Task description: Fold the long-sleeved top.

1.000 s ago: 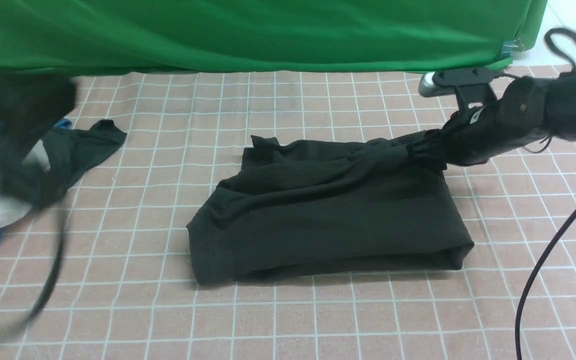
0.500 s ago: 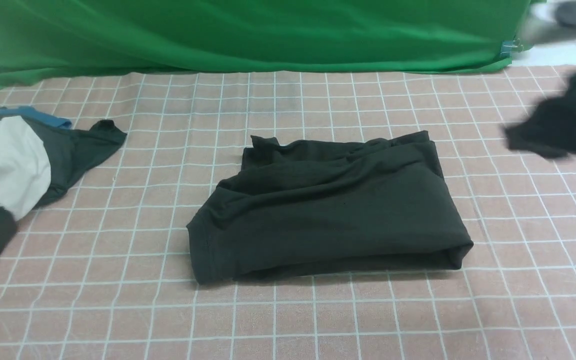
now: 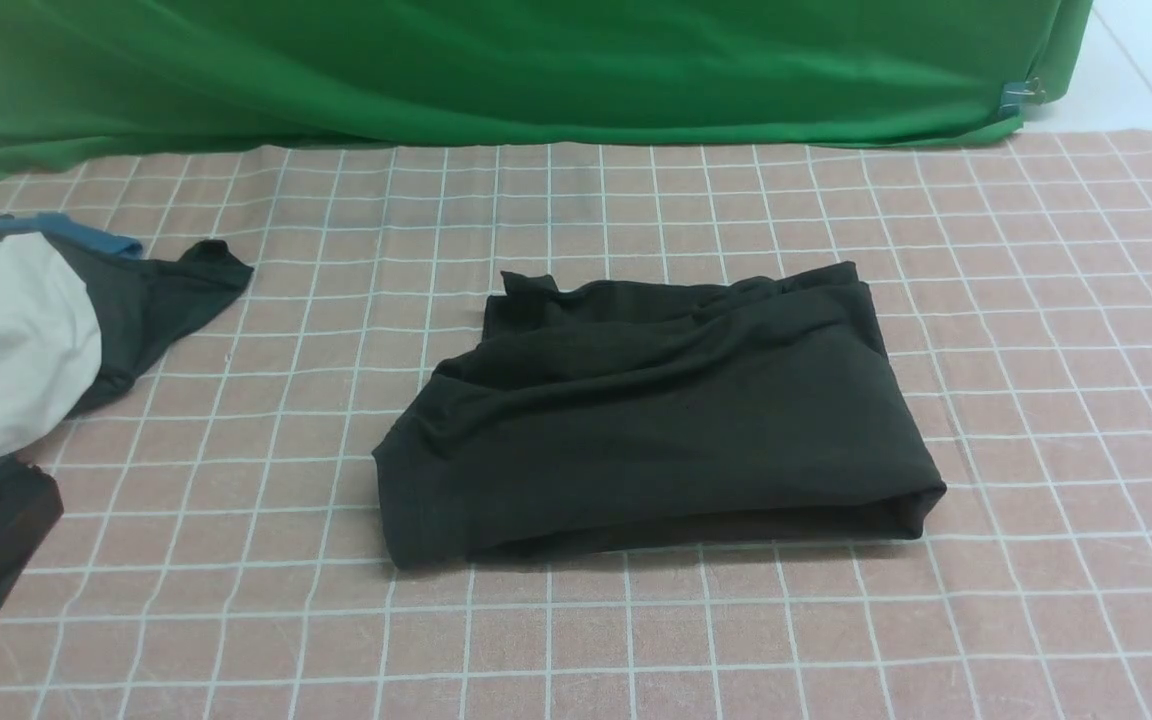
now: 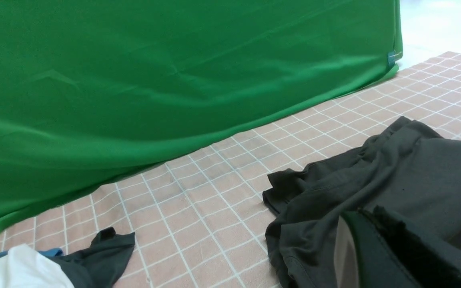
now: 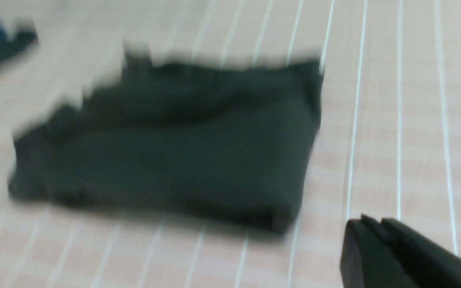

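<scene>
A: Looking from the front, the top (image 3: 656,420) lies folded in the middle of the checked cloth (image 3: 636,640); the task seems nearly done. One second ago the right arm touched it, now that arm is gone.

B: Left wrist: left gripper (image 4: 378,232) clenched, empty, beside the top. Right wrist, blurred: right gripper (image 5: 374,248) closed, holding nothing.

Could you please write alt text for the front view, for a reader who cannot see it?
A black long-sleeved top lies folded into a compact bundle mid-table on a pink checked tablecloth. A white garment and a dark grey garment lie at the left edge, before a green backdrop.
</scene>
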You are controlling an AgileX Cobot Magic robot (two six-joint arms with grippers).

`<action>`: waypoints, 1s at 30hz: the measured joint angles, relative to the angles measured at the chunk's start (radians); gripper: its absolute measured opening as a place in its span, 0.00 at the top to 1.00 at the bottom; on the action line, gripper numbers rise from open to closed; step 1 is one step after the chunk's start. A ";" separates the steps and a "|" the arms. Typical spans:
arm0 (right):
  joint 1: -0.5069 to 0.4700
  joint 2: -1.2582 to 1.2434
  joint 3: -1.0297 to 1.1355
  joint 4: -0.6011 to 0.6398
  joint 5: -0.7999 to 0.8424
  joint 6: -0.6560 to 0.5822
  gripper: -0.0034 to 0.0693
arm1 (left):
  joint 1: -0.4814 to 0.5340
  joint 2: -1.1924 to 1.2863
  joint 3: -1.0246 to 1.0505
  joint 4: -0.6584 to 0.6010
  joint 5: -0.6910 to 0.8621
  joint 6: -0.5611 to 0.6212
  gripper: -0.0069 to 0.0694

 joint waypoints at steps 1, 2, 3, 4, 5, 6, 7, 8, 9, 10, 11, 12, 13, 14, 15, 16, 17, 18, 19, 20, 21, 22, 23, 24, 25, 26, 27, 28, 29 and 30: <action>0.000 -0.004 0.002 0.000 -0.017 0.012 0.83 | 0.000 0.000 0.000 0.002 0.001 0.000 0.89; 0.000 -0.005 0.003 0.000 -0.022 0.021 0.81 | 0.000 0.000 0.000 0.002 0.003 0.000 0.89; 0.000 -0.006 0.006 0.000 -0.027 0.027 0.79 | 0.000 0.000 0.000 0.002 0.005 0.000 0.89; 0.000 -0.007 0.009 0.001 -0.031 0.031 0.76 | 0.000 0.000 0.000 0.002 0.006 0.000 0.89; 0.000 -0.007 0.010 0.001 -0.033 0.031 0.74 | 0.000 0.000 0.000 0.002 0.006 0.000 0.89; 0.000 -0.007 0.013 0.001 -0.035 0.033 0.72 | 0.000 0.000 0.000 0.002 0.006 0.000 0.89; 0.000 -0.007 0.013 0.001 -0.037 0.033 0.71 | 0.000 0.000 0.000 0.002 0.006 0.000 0.89; 0.000 -0.007 0.013 0.001 -0.039 0.034 0.69 | 0.000 0.000 0.000 0.002 0.006 0.000 0.89; 0.000 -0.007 0.013 0.001 -0.045 0.034 0.68 | 0.000 0.000 0.000 0.002 0.006 0.000 0.89; 0.000 -0.007 0.013 0.001 -0.048 0.034 0.67 | 0.000 0.000 0.000 0.002 0.006 0.000 0.89; 0.000 -0.007 0.013 -0.015 -0.062 0.034 0.66 | 0.000 0.000 0.000 0.002 0.006 0.000 0.89; 0.000 -0.007 0.013 -0.032 -0.083 0.034 0.66 | 0.000 0.000 0.000 0.002 0.006 0.000 0.89; 0.000 -0.007 0.013 -0.046 -0.099 0.034 0.66 | 0.000 0.000 0.000 0.002 0.006 0.000 0.89; 0.000 -0.007 0.014 -0.059 -0.117 0.034 0.65 | 0.000 0.000 0.000 0.002 0.006 0.000 0.89; 0.000 -0.012 0.019 -0.078 -0.146 0.030 0.66 | 0.000 0.000 0.000 0.002 0.006 0.000 0.89; -0.004 -0.024 0.031 -0.095 -0.176 0.029 0.67 | 0.000 0.000 0.000 0.002 0.007 0.000 0.89; -0.007 -0.031 0.034 -0.099 -0.189 0.029 0.68 | 0.000 0.000 0.000 0.002 0.007 0.000 0.89; -0.020 -0.054 0.063 -0.108 -0.231 0.029 0.72 | 0.000 0.000 0.000 0.002 0.007 0.000 0.89; -0.031 -0.072 0.080 -0.111 -0.263 0.028 0.76 | 0.000 0.000 0.000 0.002 0.007 0.000 0.89; -0.045 -0.099 0.113 -0.115 -0.302 0.026 0.82 | 0.000 0.000 0.000 0.002 0.007 0.000 0.89; -0.057 -0.122 0.154 -0.116 -0.332 0.023 0.86 | 0.000 0.000 0.000 0.002 0.007 0.000 0.89; -0.072 -0.155 0.202 -0.118 -0.364 0.016 0.88 | 0.000 0.000 0.000 0.002 0.007 0.000 0.89; -0.085 -0.192 0.256 -0.120 -0.396 0.007 0.90 | 0.000 0.000 0.000 0.002 0.007 0.000 0.89; -0.103 -0.241 0.325 -0.122 -0.435 0.000 0.91 | 0.000 0.000 0.000 0.002 0.007 0.000 0.89; -0.105 -0.259 0.349 -0.122 -0.450 0.000 0.91 | 0.000 0.000 0.000 0.002 0.007 0.000 0.89; -0.119 -0.313 0.419 -0.122 -0.490 -0.002 0.91 | 0.000 0.000 0.000 0.002 0.007 0.000 0.89; -0.126 -0.358 0.464 -0.124 -0.516 -0.008 0.91 | 0.000 0.000 0.000 0.002 0.007 0.000 0.89; -0.131 -0.385 0.503 -0.124 -0.529 -0.017 0.91 | 0.000 0.000 0.000 0.002 0.007 0.000 0.89; -0.139 -0.444 0.539 -0.124 -0.525 -0.032 0.91 | 0.000 0.000 0.000 0.002 0.007 0.000 0.89; -0.142 -0.486 0.550 -0.127 -0.491 -0.032 0.91 | 0.000 0.000 0.000 0.002 0.007 0.000 0.89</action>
